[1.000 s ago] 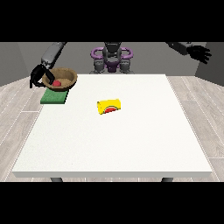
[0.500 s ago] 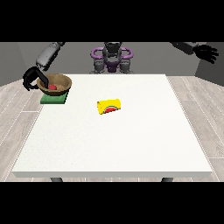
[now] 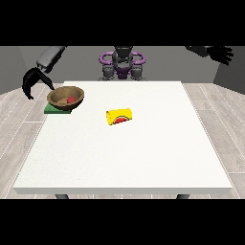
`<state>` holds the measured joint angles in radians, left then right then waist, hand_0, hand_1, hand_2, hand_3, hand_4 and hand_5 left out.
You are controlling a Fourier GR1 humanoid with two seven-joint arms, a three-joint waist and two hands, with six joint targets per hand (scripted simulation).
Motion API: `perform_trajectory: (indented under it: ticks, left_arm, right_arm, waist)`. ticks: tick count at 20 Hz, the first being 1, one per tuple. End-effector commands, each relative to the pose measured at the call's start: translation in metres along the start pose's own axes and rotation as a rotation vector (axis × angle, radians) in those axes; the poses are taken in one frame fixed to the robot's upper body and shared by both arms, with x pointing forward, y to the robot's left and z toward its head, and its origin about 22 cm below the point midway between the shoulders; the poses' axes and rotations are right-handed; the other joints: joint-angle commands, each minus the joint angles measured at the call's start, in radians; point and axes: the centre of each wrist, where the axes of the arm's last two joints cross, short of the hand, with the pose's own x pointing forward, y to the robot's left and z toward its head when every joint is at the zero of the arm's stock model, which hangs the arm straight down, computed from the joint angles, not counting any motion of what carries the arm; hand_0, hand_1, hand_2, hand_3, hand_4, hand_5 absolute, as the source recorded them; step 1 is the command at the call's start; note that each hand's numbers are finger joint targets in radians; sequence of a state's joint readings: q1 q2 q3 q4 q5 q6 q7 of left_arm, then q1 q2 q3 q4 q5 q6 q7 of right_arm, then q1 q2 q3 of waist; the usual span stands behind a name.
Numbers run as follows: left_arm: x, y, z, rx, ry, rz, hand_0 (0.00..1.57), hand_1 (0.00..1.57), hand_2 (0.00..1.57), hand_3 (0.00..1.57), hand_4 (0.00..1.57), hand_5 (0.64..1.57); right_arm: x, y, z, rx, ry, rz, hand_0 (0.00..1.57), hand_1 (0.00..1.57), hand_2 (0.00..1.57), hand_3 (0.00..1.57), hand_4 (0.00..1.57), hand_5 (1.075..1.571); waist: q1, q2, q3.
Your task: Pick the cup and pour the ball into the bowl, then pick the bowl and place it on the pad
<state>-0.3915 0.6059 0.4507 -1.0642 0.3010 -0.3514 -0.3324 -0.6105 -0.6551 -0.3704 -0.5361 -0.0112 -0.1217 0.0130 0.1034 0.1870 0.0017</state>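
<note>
White, matte tabletop (image 3: 124, 158) fills most of the view, square-cornered, thin-edged, with two dark legs showing under the near edge. Pale grey plank flooring runs round it on both sides; dark grey wall behind.

Mid-table: yellow cup (image 3: 120, 116) lying on its side, cylindrical, smooth, with a red-and-green mark on the side facing the camera. It is well apart from both hands.

Farther back, at the table's far corner on the view's left: flat green pad (image 3: 51, 109), square, partly covered. Brown bowl (image 3: 65, 96) sits on it, round, wood-toned, with darker inside, overhanging the pad toward the table's middle. Small red ball (image 3: 71, 99) rests inside the bowl.

Hand at the view's left (image 3: 31, 82): black, hanging beyond the table's edge just beside the bowl, not touching it. Fingers point downward, spread and relaxed, holding nothing. Grey forearm slopes up behind it.

Hand at the view's right (image 3: 221, 52): black, raised high and out past the table's far corner, well apart from everything on the table. Fingers splayed, holding nothing.

Farthest: robot torso (image 3: 122, 64), grey with purple rings, centred behind the far edge.
</note>
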Motion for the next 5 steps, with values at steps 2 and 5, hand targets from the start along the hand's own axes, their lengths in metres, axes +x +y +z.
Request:
perform_trajectory:
  ticks: [2,5]
  left_arm:
    - [-0.022,-0.080,0.002,-0.105,0.157,0.048,0.00,0.00,0.00,0.00,0.90,1.559]
    - [-0.053,-0.053,0.034,-0.047,0.266,0.020,0.00,0.00,0.00,0.00,0.90,1.559]
  right_arm:
    - [0.006,-0.010,-0.003,0.051,0.094,0.061,0.00,0.00,0.00,0.00,0.00,1.356]
    - [0.043,0.048,0.003,0.194,-0.046,-0.004,0.00,0.00,0.00,0.00,0.48,1.434]
  waist:
    - [0.010,-0.187,0.0002]
    - [-0.047,-0.277,-0.0040]
